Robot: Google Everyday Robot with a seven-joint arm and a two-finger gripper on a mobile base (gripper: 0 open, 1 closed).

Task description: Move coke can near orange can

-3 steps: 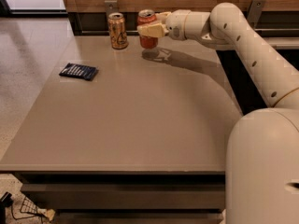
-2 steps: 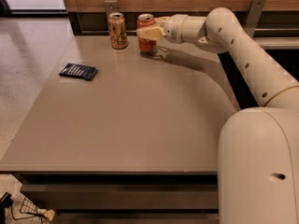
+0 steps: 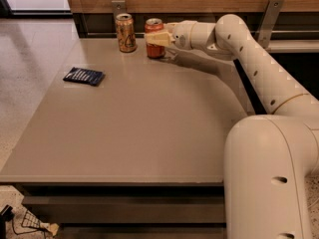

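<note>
The coke can [image 3: 154, 46] is red with a silver top and stands upright at the far edge of the table. The orange can [image 3: 125, 33], pale orange-tan with dark markings, stands upright just to its left, a small gap apart. My gripper [image 3: 155, 39] reaches in from the right at the end of the white arm, and its cream fingers [image 3: 158, 38] are slightly open and opening at about the coke can's mid-height. The coke can's base appears to rest on the table.
A dark blue packet [image 3: 83, 76] lies flat on the left part of the grey table [image 3: 139, 128]. A wooden wall panel with metal brackets [image 3: 271, 14] runs behind the far edge. My arm's large white body [image 3: 269, 178] fills the right foreground.
My gripper has carried the coke can leftward along the far edge, and it now stands closer to the orange can. The orange can and the packet have not moved.
</note>
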